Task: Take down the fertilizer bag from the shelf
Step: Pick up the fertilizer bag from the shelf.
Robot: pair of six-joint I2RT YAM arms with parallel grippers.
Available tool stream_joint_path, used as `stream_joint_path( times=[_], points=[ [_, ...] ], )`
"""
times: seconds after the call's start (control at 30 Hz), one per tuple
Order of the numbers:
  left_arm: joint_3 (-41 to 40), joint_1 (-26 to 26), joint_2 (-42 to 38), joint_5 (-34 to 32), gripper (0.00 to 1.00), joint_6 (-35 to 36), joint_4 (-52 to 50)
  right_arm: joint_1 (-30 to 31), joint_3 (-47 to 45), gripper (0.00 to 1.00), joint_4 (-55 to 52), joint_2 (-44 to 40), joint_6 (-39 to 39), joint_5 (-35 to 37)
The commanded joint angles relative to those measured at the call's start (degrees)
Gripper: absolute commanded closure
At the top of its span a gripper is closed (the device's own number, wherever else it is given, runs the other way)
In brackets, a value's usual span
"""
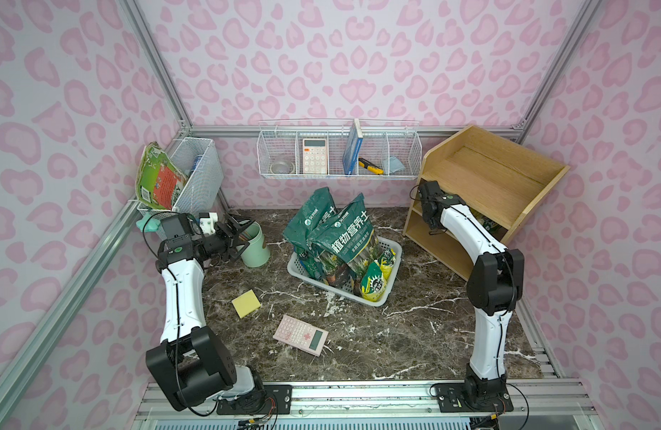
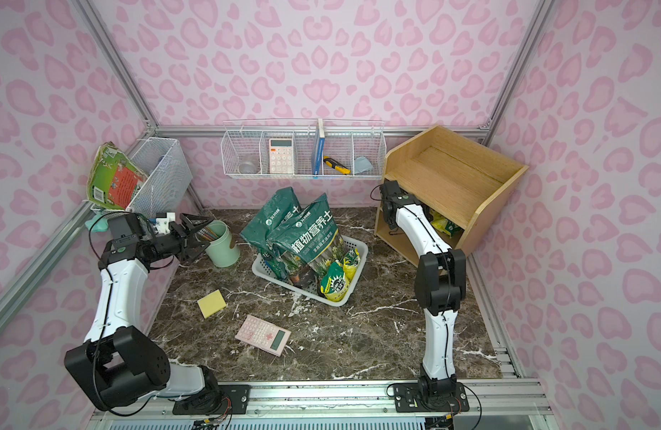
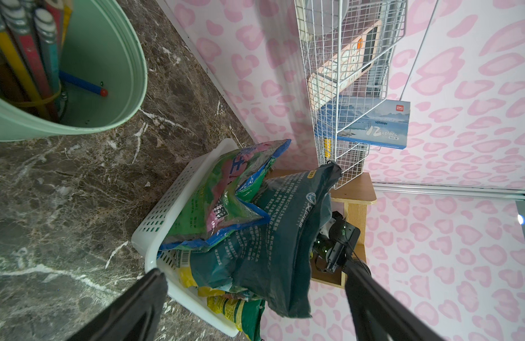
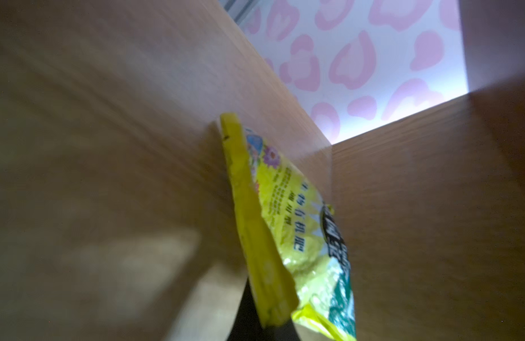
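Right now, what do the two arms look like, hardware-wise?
They match: left arm and right arm have white link shells, black joint housings and black bases, with thin black cables running alongside. A green dot marks one left-arm housing. The left gripper is black.

Showing crinkled yellow-green fertilizer bag (image 4: 285, 221) sitting inside upright light-wood stepped shelf (image 1: 489, 175), leaning edge-on against one inner board.

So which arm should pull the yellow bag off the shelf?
Right: the right gripper is inside the shelf, shut on the fertilizer bag. The left gripper is open, far away beside the green cup.
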Motion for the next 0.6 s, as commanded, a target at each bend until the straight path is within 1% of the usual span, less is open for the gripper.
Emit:
stream_joint_path(
  times=[0.0,0.1,0.23,0.37,0.43,0.5,0.57],
  points=[
    [-0.26,-0.06,-0.31,1.06,0.01,0.47,1.25,5.59,-2.54,1.0,3.24,-4.78,3.6,-0.3],
    [0.09,-0.74,-0.03,0.84,0.01,1.41,0.02,11.98,-5.67,1.0,5.09,-10.39,4.39,-0.03],
    [1.67,-2.49,0.5,-0.4,0.01,3.99,-3.73,20.65,-9.09,1.0,5.59,-17.26,7.05,3.85],
    [2.51,-3.14,0.49,-1.47,0.01,5.14,-5.15,26.76,-13.75,1.0,5.57,-23.36,10.98,6.03],
    [2.7,-3.01,0.5,-1.49,0.01,5.24,-5.41,28.54,-17.55,1.0,8.55,-26.7,10.85,4.58],
    [2.58,-3.05,0.5,-1.49,0.01,5.19,-5.36,30.56,-20.81,1.0,11.53,-30.05,10.33,1.4],
    [2.66,-3.05,0.59,-1.35,0.01,5.14,-5.39,34.06,-24.15,1.0,16.14,-33.91,8.22,0.05]
  ],
)
